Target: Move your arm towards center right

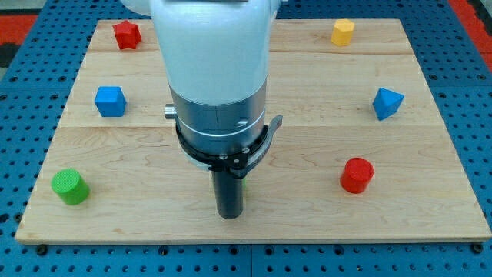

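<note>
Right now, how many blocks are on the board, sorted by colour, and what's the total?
Red: 2, a star-like block and a cylinder
Blue: 2, a cube and a wedge-like block
Yellow: 1, a block
Green: 2, a cylinder and a block mostly hidden behind my tip
Total: 7, though only a sliver of the second green one shows beside my tip.

Wooden counter [323,85] lay on blue perforated base [469,92]. Red star-shaped block [126,35] sat at top left, yellow block [343,31] at top right. Blue cube [110,101] stood mid-left, blue wedge-like block [387,102] mid-right. Green cylinder [70,186] rested bottom left, red cylinder [357,175] lower right. All blocks well apart.
</note>
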